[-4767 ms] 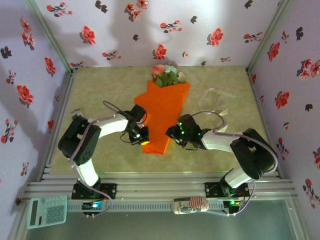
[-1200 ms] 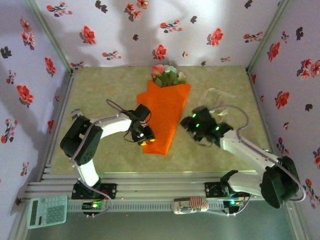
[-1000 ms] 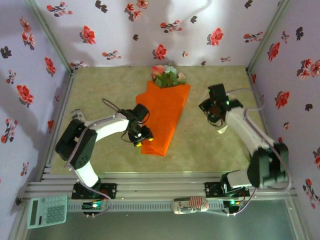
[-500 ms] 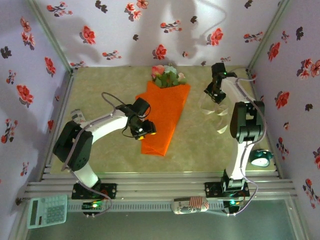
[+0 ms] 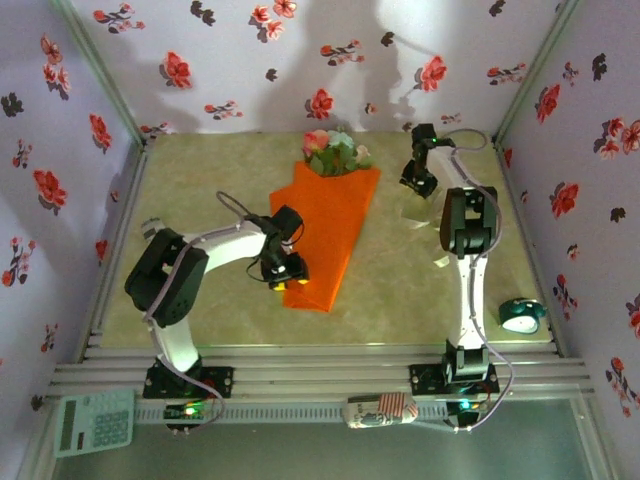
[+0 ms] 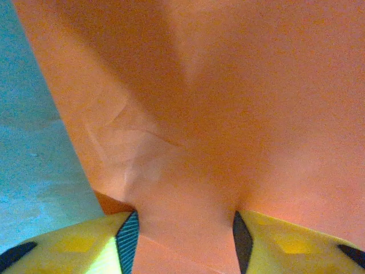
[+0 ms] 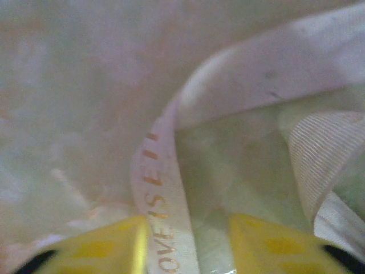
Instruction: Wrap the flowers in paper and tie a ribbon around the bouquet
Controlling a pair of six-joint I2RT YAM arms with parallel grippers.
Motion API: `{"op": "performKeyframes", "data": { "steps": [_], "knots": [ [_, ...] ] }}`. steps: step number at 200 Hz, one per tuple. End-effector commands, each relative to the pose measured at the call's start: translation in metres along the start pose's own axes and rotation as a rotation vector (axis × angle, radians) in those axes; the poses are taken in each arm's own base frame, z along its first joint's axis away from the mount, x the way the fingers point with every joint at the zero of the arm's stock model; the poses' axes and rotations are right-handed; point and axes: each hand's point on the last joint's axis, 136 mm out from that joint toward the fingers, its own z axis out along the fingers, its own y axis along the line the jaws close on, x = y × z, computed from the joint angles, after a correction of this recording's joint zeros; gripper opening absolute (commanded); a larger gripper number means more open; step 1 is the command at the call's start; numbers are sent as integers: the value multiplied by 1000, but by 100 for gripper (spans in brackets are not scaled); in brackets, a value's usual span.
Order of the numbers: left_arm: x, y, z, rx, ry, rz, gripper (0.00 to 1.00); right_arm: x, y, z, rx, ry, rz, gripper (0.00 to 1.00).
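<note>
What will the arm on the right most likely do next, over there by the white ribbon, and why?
Probably close the right gripper on the ribbon. A strand of it lies between the jaws, which stand apart, so a small squeeze should catch it. The bouquet looks wrapped but has no ribbon around it yet, and the left gripper sits at its lower edge.
</note>
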Motion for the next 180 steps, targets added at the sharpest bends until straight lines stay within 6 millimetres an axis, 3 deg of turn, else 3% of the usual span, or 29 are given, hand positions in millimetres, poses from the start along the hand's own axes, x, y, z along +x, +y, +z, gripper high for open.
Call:
{"op": "performKeyframes", "data": {
  "steps": [1, 10, 23, 41, 51, 69, 91, 136, 180],
  "knots": [
    [-6, -9, 25, 32, 20, -6, 44, 1, 22, 20, -82, 36, -24, 16],
    [-10, -13, 30, 45, 21, -16, 42, 0, 27, 17, -91, 33, -46, 0],
    [-17, -19, 35, 62, 13, -34, 38, -8, 31, -5, -89, -17, -94, 0],
    [-28, -31, 43, 99, -5, -51, 36, -22, 42, -55, -130, -129, -146, 0],
    [-34, -37, 47, 111, -10, -53, 36, -28, 50, -93, -189, -198, -161, 0],
    [-47, -45, 48, 124, -34, -52, 36, -21, 59, -144, -273, -248, -192, 0],
    [-60, -55, 29, 144, -91, -62, 44, 9, 67, -182, -398, -230, -237, 0],
    [-71, -70, -44, 240, -228, -130, 54, 92, 104, -253, -700, -258, -389, 0],
    [-69, -40, -111, 345, -354, -353, 61, 182, 123, -281, -806, -155, -495, 0]
  ]
}}
